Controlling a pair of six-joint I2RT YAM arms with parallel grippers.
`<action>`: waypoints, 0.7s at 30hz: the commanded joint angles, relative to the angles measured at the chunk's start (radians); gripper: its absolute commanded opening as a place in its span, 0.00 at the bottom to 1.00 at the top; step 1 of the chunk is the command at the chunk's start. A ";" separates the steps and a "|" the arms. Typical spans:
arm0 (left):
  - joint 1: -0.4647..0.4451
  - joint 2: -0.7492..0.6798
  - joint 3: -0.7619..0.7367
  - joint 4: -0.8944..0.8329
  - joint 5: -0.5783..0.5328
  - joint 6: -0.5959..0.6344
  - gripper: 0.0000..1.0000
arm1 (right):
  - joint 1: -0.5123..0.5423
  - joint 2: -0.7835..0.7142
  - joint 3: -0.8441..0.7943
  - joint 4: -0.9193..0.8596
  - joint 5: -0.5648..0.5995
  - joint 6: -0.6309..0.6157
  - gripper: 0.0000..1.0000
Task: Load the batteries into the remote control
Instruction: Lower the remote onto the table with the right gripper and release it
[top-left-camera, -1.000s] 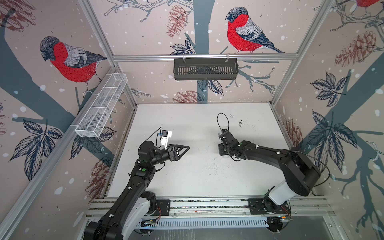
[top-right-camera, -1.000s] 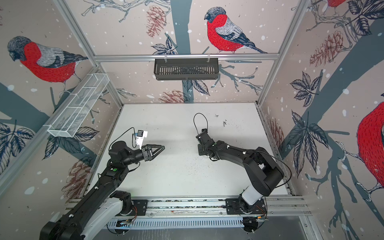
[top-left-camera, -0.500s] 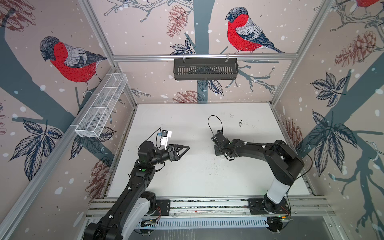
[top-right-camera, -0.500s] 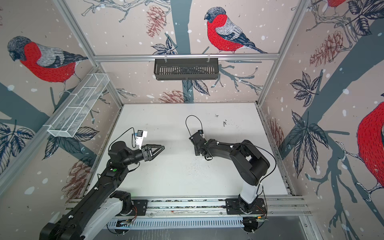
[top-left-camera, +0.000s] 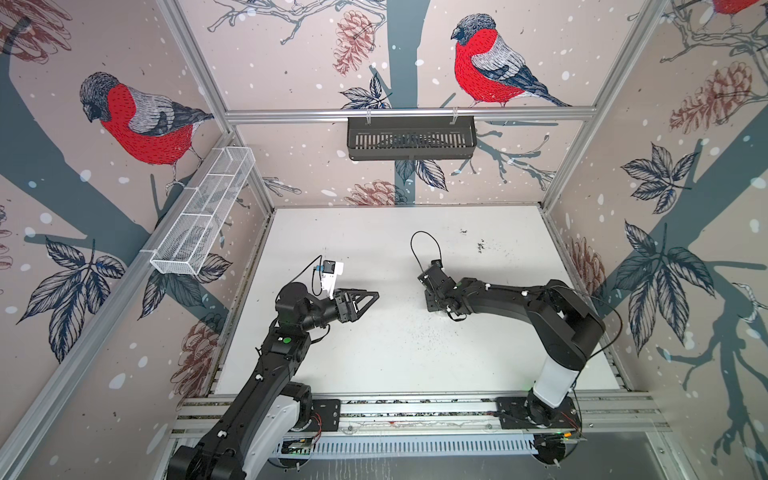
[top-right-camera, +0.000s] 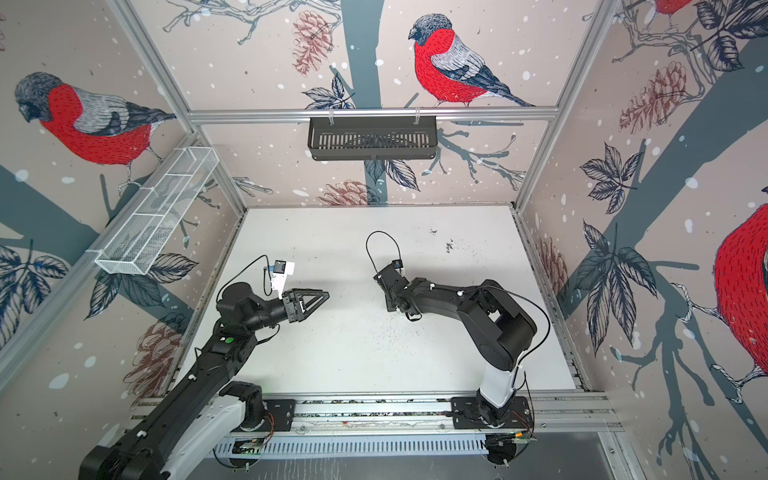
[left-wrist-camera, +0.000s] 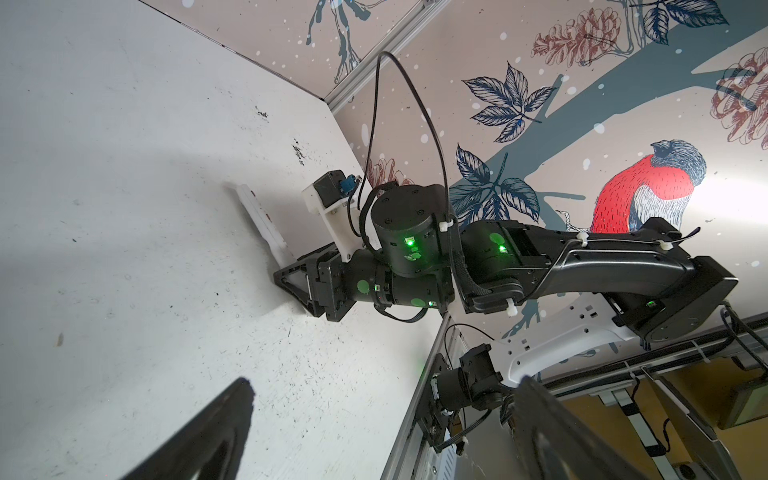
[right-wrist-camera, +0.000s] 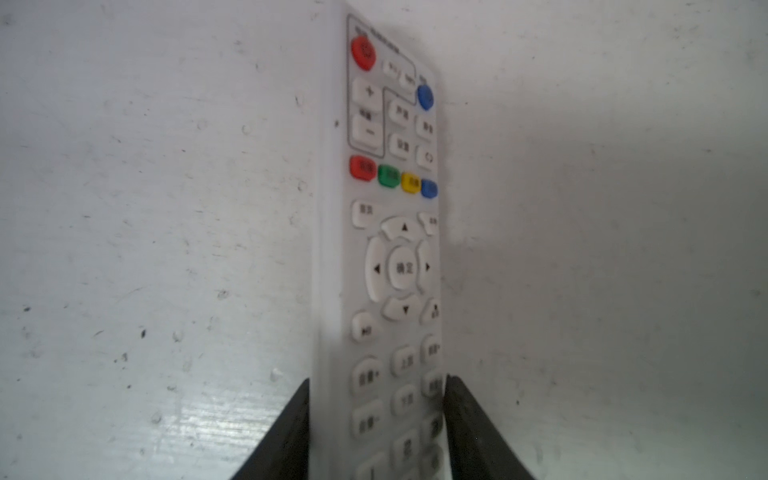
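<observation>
We see the right claw set astride the remote control, flanking both its long edges; whether it presses them we cannot tell; the remote sits tilted on the table, just right of centre; the left claw gapes wide, empty, at the left.

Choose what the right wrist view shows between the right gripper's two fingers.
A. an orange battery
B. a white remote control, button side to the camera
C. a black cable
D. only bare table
B: the white remote control, its coloured buttons facing the camera, sits between the fingers of the right gripper.
</observation>
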 joint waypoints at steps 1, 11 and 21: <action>0.000 -0.003 0.009 0.009 0.002 0.012 0.97 | 0.004 -0.012 0.010 -0.013 0.007 -0.003 0.57; 0.000 -0.002 0.008 0.008 0.002 0.013 0.97 | -0.002 -0.028 0.007 -0.004 -0.018 -0.016 0.62; 0.000 0.000 0.008 0.010 0.001 0.011 0.97 | -0.027 -0.029 -0.027 0.036 -0.106 -0.048 0.72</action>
